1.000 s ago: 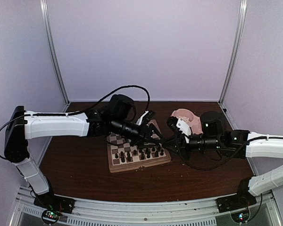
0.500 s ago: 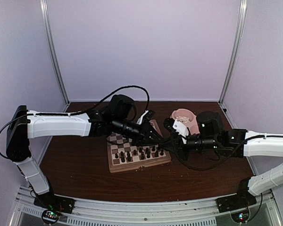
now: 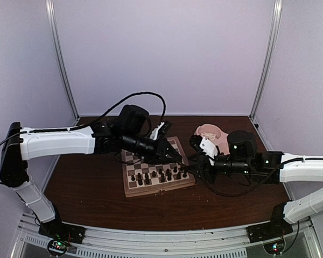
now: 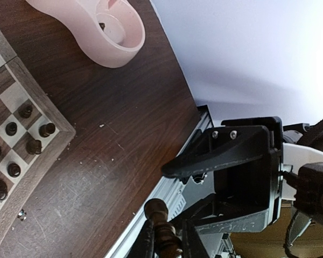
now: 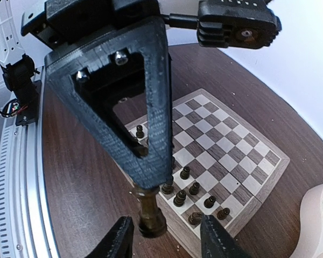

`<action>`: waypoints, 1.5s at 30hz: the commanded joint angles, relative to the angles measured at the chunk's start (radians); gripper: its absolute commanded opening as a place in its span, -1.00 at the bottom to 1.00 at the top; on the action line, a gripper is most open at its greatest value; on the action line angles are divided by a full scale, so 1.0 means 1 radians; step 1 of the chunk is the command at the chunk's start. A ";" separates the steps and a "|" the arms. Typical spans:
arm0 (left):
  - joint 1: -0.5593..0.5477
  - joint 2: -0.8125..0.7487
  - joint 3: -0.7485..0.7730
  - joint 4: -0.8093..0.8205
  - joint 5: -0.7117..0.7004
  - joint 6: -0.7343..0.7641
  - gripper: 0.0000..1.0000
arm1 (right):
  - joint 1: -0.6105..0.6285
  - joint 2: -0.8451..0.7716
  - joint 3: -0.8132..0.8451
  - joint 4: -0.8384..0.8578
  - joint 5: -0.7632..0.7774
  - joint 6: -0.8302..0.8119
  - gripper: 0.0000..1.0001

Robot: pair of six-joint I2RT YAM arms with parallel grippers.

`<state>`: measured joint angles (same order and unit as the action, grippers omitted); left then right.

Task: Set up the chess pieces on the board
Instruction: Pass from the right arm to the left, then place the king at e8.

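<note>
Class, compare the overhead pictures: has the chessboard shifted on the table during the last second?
No. The chessboard keeps its place: its near corners sit where they were against the pink bowl and the front edge of the table.

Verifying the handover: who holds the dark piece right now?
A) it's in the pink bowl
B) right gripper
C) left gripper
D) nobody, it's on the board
C: the left gripper is pinched on the dark piece, while the right gripper is open, fingers clear either side.

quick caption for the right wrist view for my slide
Left gripper holds a dark chess piece between the fingers of the open right gripper, the board behind.
</note>
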<state>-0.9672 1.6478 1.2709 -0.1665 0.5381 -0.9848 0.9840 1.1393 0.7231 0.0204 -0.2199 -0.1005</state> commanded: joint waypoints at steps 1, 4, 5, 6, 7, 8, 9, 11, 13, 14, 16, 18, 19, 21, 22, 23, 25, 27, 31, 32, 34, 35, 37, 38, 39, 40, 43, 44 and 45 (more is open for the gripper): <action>0.007 -0.041 -0.009 -0.087 -0.089 0.075 -1.00 | -0.002 -0.026 -0.028 0.034 0.051 0.000 -0.07; 0.008 -0.062 -0.027 -0.117 -0.134 0.105 -1.00 | -0.002 -0.044 -0.051 0.041 0.063 -0.005 -0.03; 0.007 -0.070 -0.028 -0.136 -0.156 0.122 -1.00 | -0.001 -0.053 -0.060 0.045 0.069 -0.005 0.00; 0.007 -0.081 -0.027 -0.164 -0.183 0.141 -1.00 | -0.002 -0.063 -0.070 0.046 0.079 -0.004 0.03; 0.007 -0.091 -0.025 -0.212 -0.217 0.164 -1.00 | -0.002 -0.075 -0.078 0.045 0.091 -0.003 0.04; 0.008 -0.104 -0.026 -0.246 -0.247 0.189 -1.00 | -0.002 -0.091 -0.088 0.043 0.107 -0.004 0.05; 0.007 -0.117 -0.030 -0.278 -0.278 0.210 -1.00 | -0.002 -0.109 -0.099 0.039 0.129 -0.006 0.05; 0.006 -0.145 -0.047 -0.327 -0.331 0.248 -1.00 | -0.002 -0.153 -0.121 0.027 0.195 -0.008 0.05; 0.005 -0.164 -0.066 -0.363 -0.372 0.281 -1.00 | -0.005 -0.196 -0.145 0.023 0.294 -0.007 0.09; 0.005 -0.165 -0.071 -0.378 -0.386 0.296 -1.00 | -0.010 -0.215 -0.154 0.020 0.350 -0.003 0.12; 0.005 -0.160 -0.076 -0.396 -0.404 0.335 -1.00 | -0.034 -0.239 -0.165 0.006 0.424 0.014 0.13; 0.006 -0.140 -0.076 -0.402 -0.415 0.362 -1.00 | -0.079 -0.250 -0.159 -0.013 0.443 0.035 0.13; 0.005 -0.129 -0.073 -0.401 -0.418 0.374 -1.00 | -0.105 -0.251 -0.154 -0.036 0.441 0.045 0.13; 0.001 -0.105 -0.062 -0.403 -0.448 0.388 -1.00 | -0.149 -0.250 -0.154 -0.046 0.445 0.060 0.13; -0.001 -0.094 -0.054 -0.401 -0.460 0.389 -1.00 | -0.170 -0.249 -0.159 -0.042 0.450 0.068 0.12; -0.004 -0.080 -0.045 -0.400 -0.470 0.394 -1.00 | -0.191 -0.247 -0.166 -0.031 0.455 0.078 0.12; -0.014 -0.059 -0.026 -0.401 -0.496 0.409 -1.00 | -0.243 -0.244 -0.190 -0.001 0.477 0.099 0.12; -0.023 -0.044 -0.015 -0.401 -0.513 0.414 -1.00 | -0.286 -0.240 -0.227 0.054 0.480 0.132 0.13; -0.031 -0.023 -0.015 -0.397 -0.522 0.418 -1.00 | -0.323 -0.228 -0.315 0.192 0.461 0.134 0.12; -0.034 -0.019 -0.016 -0.394 -0.523 0.423 -1.00 | -0.326 -0.224 -0.327 0.209 0.455 0.134 0.12; -0.042 -0.014 -0.018 -0.381 -0.523 0.433 -1.00 | -0.329 -0.216 -0.344 0.239 0.445 0.130 0.12; -0.045 -0.010 -0.018 -0.376 -0.523 0.439 -1.00 | -0.328 -0.214 -0.349 0.252 0.443 0.126 0.13; -0.050 -0.002 -0.010 -0.374 -0.524 0.443 -1.00 | -0.328 -0.210 -0.346 0.253 0.441 0.118 0.13; -0.052 0.006 -0.005 -0.374 -0.523 0.446 -1.00 | -0.328 -0.210 -0.347 0.257 0.442 0.116 0.13; -0.054 0.012 -0.002 -0.375 -0.523 0.445 -1.00 | -0.328 -0.211 -0.350 0.258 0.448 0.116 0.14; -0.054 0.020 -0.001 -0.375 -0.523 0.445 -1.00 | -0.328 -0.213 -0.348 0.255 0.456 0.117 0.14; -0.054 0.038 0.003 -0.371 -0.523 0.447 -1.00 | -0.327 -0.223 -0.352 0.246 0.493 0.122 0.16; -0.054 0.044 0.006 -0.369 -0.523 0.448 -1.00 | -0.327 -0.229 -0.358 0.249 0.494 0.122 0.16; -0.053 0.049 0.008 -0.369 -0.523 0.449 -1.00 | -0.329 -0.236 -0.362 0.254 0.491 0.123 0.17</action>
<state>-1.0176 1.6695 1.2442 -0.5713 0.0288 -0.5556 0.6609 0.9295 0.3786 0.2375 0.2382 0.0109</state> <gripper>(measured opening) 0.129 0.581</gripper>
